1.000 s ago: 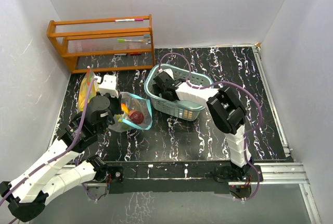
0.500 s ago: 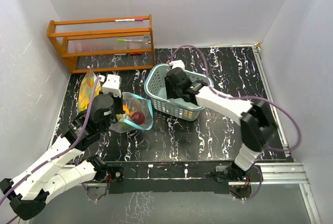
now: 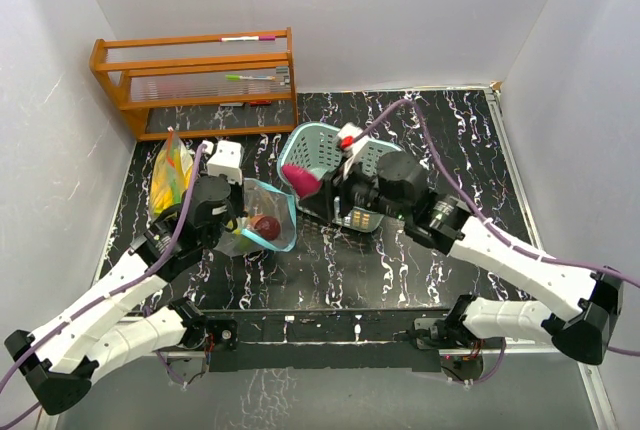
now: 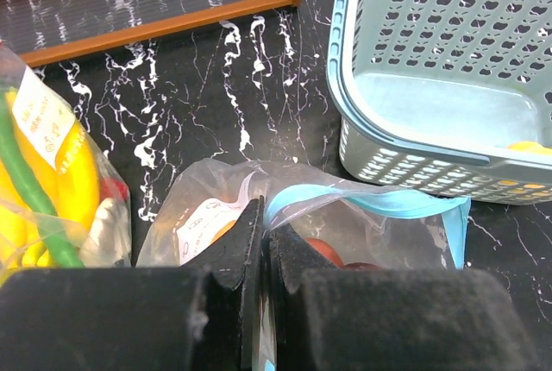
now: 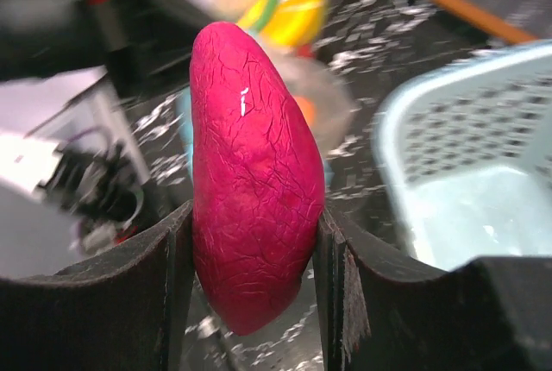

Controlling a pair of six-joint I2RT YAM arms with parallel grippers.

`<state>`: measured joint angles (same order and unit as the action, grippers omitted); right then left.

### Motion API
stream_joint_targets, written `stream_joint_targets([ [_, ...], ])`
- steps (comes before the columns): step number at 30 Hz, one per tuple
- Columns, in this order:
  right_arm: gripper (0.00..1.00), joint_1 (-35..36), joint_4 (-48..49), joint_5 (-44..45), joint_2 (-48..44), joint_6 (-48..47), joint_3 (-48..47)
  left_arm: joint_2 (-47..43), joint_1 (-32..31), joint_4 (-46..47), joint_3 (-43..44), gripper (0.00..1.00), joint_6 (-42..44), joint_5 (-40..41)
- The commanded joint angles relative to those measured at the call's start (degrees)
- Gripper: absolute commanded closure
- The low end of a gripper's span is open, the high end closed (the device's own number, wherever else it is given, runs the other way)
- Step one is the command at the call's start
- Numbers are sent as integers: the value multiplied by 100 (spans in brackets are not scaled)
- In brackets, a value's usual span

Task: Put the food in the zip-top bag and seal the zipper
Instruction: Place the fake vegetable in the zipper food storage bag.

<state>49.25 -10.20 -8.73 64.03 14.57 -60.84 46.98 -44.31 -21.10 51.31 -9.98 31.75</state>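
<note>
Bag [image 3: 268,218] lay just left of basket [image 3: 385,162], table [image 3: 400,270] bare in front. Left gripper [image 4: 263,246] was pressed together on the bag rim. Right gripper [image 5: 252,246], arm reaching leftward, pinched magenta fruit [image 5: 250,155] over basket's left edge.

On the bench [image 3: 350,270], the zip-top bag [image 3: 275,202] lies just left of the basket [image 3: 316,132]; a filled bag [image 3: 170,172] sits farther left, the wooden rack [image 3: 195,85] behind them.
</note>
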Motion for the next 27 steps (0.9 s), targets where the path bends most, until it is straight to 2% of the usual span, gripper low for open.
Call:
stream_joint_targets([
  [1, 80, 826, 203, -790, 221, -455, 5, 66, 28, 203, 95, 100, -129, -148],
  [6, 80, 1258, -66, -721, 799, -519, -193, 54, 26, 187, 83, 100, -146, -149],
  [14, 80, 1288, -430, 695, 1627, -347, -798, -101, 34, 125, 99, 100, -148, -165],
  [23, 80, 1288, -378, 1643, 2659, -84, -2058, -250, 28, 95, 4, 100, -292, -322],
  [27, 67, 1288, -789, 1582, 3405, -29, -2802, -277, 28, 115, 2, 100, -312, -413],
])
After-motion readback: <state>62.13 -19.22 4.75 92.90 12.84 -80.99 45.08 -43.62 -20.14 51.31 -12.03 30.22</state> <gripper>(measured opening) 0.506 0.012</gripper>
